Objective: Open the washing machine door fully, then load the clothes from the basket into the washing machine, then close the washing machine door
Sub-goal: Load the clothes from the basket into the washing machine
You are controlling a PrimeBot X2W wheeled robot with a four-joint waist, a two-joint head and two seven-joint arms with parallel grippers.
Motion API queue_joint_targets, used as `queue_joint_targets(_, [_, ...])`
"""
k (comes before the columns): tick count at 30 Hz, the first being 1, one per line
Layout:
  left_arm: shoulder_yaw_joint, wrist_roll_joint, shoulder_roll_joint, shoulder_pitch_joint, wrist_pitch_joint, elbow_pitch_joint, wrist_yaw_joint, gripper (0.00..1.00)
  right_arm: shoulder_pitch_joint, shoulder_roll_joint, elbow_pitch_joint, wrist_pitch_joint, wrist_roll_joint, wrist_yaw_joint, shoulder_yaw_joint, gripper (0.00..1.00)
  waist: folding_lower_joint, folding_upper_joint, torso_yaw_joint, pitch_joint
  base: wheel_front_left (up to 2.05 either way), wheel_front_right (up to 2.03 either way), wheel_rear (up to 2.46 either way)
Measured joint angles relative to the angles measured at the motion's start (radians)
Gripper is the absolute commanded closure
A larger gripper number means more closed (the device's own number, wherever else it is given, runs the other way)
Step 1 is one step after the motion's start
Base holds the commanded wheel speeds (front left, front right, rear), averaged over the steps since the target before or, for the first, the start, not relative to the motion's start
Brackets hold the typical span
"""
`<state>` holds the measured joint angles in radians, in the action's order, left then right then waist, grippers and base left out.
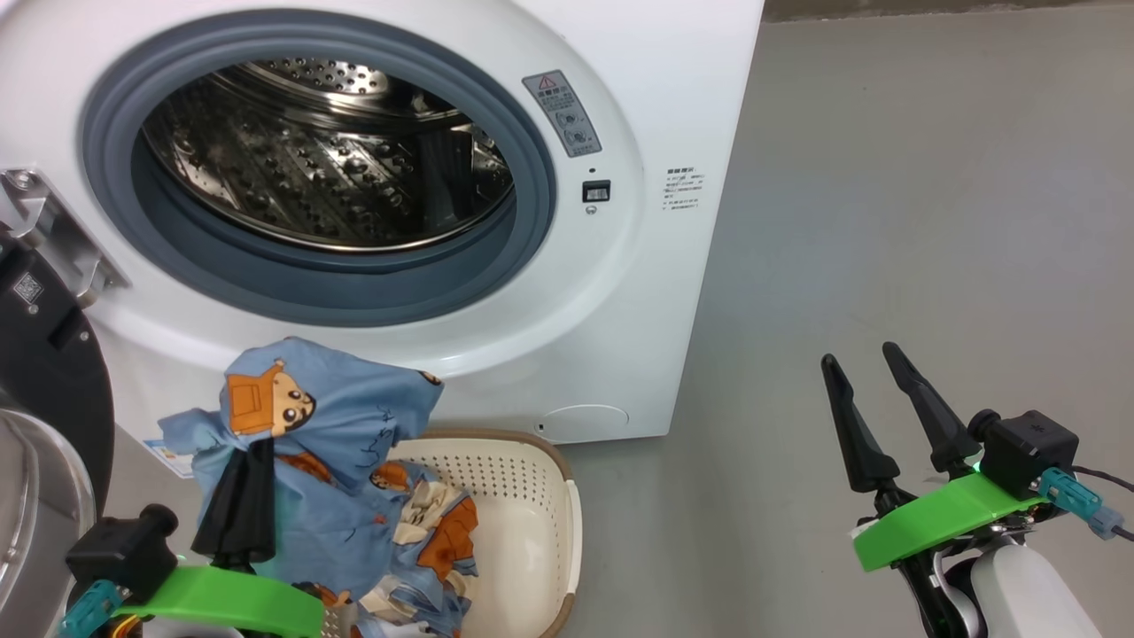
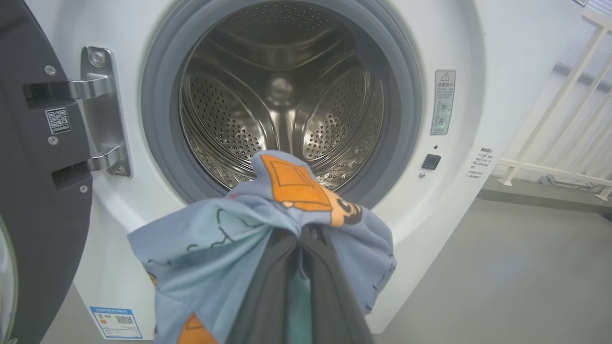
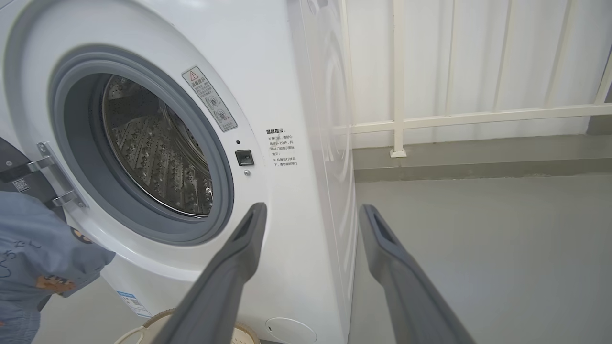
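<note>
So the washing machine (image 1: 620, 266) at far left has its door (image 1: 44, 372) wide open, drum (image 1: 328, 159) looks empty, so loading's barely started. The basket (image 1: 532, 496) sits near its front, with the clothes (image 1: 337, 425) half lifted out, pinched tight in the left gripper (image 1: 252, 470). The right gripper (image 1: 859, 356) hangs spread wide, empty.

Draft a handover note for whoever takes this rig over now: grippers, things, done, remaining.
Left gripper: shut on a piece of the clothes, raised over the basket, before the washing machine opening.
Right gripper: open, empty, over the floor.
Done: washing machine door swung open at left; drum looks empty.
To do: load this piece, then the rest in the basket, close door.
</note>
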<state>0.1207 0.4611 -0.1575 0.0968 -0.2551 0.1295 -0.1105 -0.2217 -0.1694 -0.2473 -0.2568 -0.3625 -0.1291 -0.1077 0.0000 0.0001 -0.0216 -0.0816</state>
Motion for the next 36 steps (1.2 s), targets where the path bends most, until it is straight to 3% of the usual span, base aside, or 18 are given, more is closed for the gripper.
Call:
queue_joint_targets(12, [-0.016, -0.017, 0.003, 0.01, 0.0, 0.016, -0.008, 1.0, 0.0, -0.006, -0.001, 0.0, 0.0, 0.0, -0.012, 0.0, 0.0, 0.0, -0.014, -0.012, 0.0, 0.0, 0.0])
queue_joint_targets(20, [-0.018, -0.017, 0.006, 0.112, 0.0, 0.076, -0.01, 1.0, -0.001, -0.006, 0.004, 0.0, -0.001, 0.0, -0.024, 0.0, 0.0, 0.0, -0.029, -0.045, 0.0, 0.0, 0.0])
queue_joint_targets(36, [0.015, -0.034, -0.016, 0.581, 0.0, 0.37, -0.017, 1.0, -0.079, 0.024, 0.033, 0.0, 0.003, 0.0, -0.036, 0.0, 0.0, 0.0, -0.076, -0.21, 0.0, 0.0, 0.0])
